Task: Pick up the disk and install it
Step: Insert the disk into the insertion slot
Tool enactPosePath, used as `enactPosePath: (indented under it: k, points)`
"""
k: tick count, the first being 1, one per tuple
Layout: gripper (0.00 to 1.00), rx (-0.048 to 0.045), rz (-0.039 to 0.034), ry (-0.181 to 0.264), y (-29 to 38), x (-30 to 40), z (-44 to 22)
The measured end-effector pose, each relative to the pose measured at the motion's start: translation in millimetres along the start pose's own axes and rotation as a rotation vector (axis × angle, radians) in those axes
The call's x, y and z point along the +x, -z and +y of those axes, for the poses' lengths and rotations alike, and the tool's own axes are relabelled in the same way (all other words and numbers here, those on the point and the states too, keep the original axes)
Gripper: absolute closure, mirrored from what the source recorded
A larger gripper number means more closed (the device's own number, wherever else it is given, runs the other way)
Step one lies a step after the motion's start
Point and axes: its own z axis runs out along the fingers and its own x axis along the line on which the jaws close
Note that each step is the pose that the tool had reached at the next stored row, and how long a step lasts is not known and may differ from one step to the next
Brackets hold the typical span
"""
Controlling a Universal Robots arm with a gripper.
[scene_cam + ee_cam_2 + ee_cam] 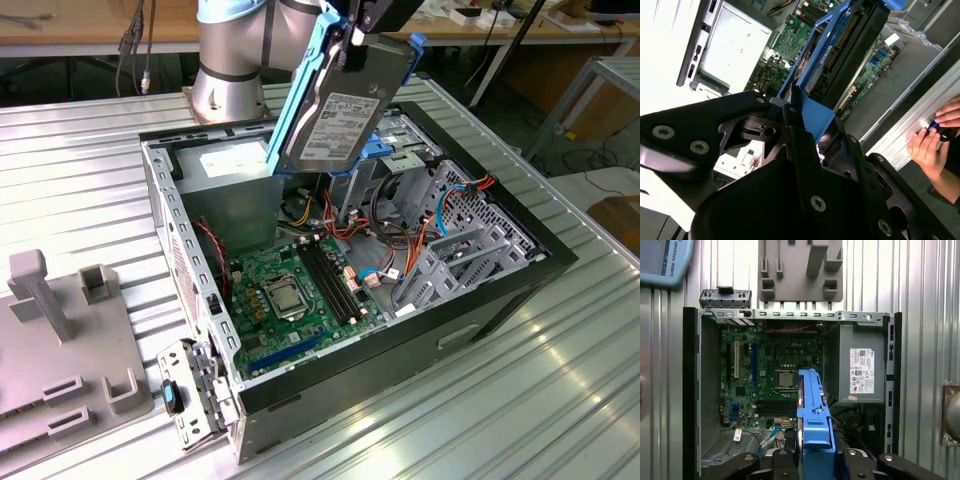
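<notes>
The disk (340, 112), a grey hard drive framed by bright blue rails, hangs tilted above the open computer case (500, 290), over its back half near the power supply (225, 165). My gripper (356, 38) is shut on the disk's upper end. In the first wrist view the disk (813, 407) appears edge-on, its blue rail pointing down toward the motherboard (775, 375), with the gripper (815, 454) clamped on both sides. The second wrist view has the black fingers (800, 150) pressed against the blue rail (815, 85).
Inside the case are the motherboard (290, 290), orange and blue cables, and a metal drive cage (470, 250). A grey fixture plate (60, 340) lies on the ribbed metal table at the exterior view's left. A person's hands hold a small dark object.
</notes>
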Motion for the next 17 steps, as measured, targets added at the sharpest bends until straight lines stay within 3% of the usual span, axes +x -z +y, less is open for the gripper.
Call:
enactPosePath:
  k: [1,3,4,7,10,12,14,15,17]
  points:
    - [0.63,0.0142,0.0093,0.000,-0.1,0.1,-0.9]
    - [0.63,0.0839,0.0181,0.001,0.0,0.1,-0.9]
    - [0.63,0.1139,0.0207,0.002,-0.1,0.1,-0.9]
    - [0.63,0.1680,0.0272,0.003,-0.3,0.1,-0.9]
    - [0.63,0.1846,0.0298,0.003,-1.6,0.2,-0.9]
    - [0.63,0.1898,0.0298,0.003,-2.7,1.1,-0.9]
    - [0.63,0.1924,0.0298,0.003,-3.3,6.5,-0.7]
    - [0.63,0.1933,0.0299,0.003,-4.2,13.7,-0.7]
    - [0.63,0.1940,0.0298,0.003,-5.0,21.3,-0.6]
